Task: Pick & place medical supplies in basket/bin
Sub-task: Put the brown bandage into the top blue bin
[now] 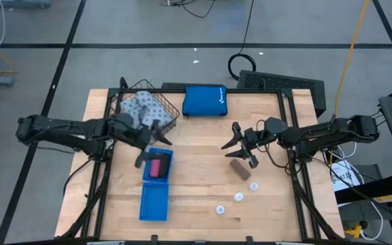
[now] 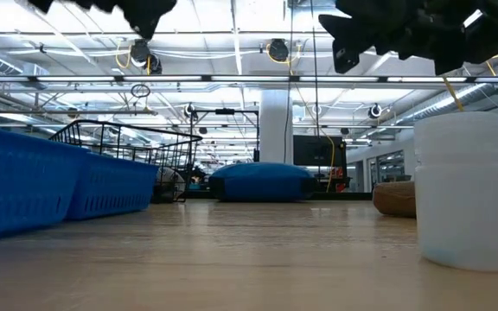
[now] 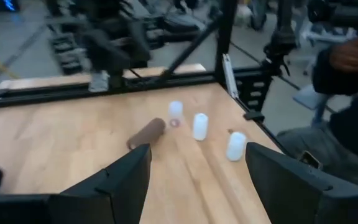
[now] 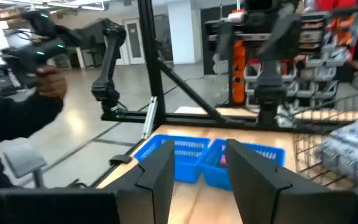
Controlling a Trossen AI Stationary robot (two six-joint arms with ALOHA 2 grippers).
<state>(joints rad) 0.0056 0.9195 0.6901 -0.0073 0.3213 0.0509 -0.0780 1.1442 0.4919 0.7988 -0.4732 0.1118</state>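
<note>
The wooden tabletop (image 1: pixel 196 184) carries everything. One long bright blue two-compartment tray (image 1: pixel 154 185) lies with its long axis running from the far side toward the near edge, slightly slanted; its far compartment holds the one pink roll (image 1: pixel 158 167), lying along the tray's length. One dark wire-mesh basket (image 1: pixel 171 113) stands at the far left corner, just beyond the tray, with one pale grey-blue patterned fabric pack (image 1: pixel 143 105) inside it. A bright blue zip pouch (image 1: pixel 205 101) lies at the far edge, just right of the basket.

The left arm reaches in from the left, its left gripper (image 1: pixel 148 146) hanging above the tabletop between basket and tray; its fingers (image 3: pixel 122 183) stand wide apart with nothing between them. The right arm reaches in from the right, its right gripper (image 1: pixel 239 151) raised just beyond the brown roll; its fingers (image 4: pixel 253 168) are narrowly parted and hold nothing.

One brown roll (image 1: pixel 240 169) lies on the right half of the tabletop, its long axis slanting from far-left to near-right. Three small white upright bottles (image 1: pixel 238 197) stand in a diagonal row from beside the roll's near end toward the near middle, each apart from the others.

A person's sleeve (image 4: pixel 5 134) shows in the room beyond the tabletop.
</note>
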